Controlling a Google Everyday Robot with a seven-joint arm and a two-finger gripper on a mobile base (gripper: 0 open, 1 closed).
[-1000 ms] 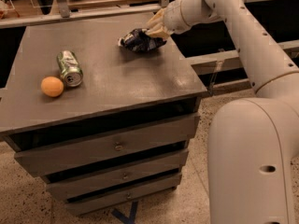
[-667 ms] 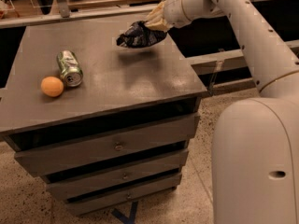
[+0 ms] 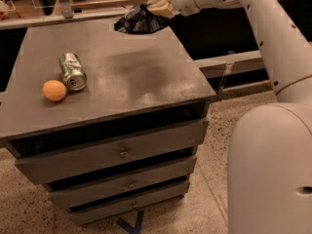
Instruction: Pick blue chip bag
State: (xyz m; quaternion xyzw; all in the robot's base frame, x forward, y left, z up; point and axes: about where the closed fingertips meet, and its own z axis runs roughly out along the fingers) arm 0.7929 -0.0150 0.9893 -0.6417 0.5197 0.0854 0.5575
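Observation:
The blue chip bag (image 3: 138,22) is a crumpled dark glossy foil bag, held in the air above the far edge of the grey drawer cabinet's top (image 3: 131,77). My gripper (image 3: 157,6) is at the top of the view, at the end of the white arm coming in from the right. It is shut on the bag's right end, and the bag hangs out to the left of it, clear of the surface.
A green soda can (image 3: 72,71) lies on its side at the left of the cabinet top, with an orange ball (image 3: 54,90) touching it in front. My white base (image 3: 273,169) fills the lower right. A shelf edge (image 3: 97,14) runs behind the cabinet.
The gripper has risen with the chip bag, lifting it off the cabinet top and up toward the far edge. The can and ball have not moved.

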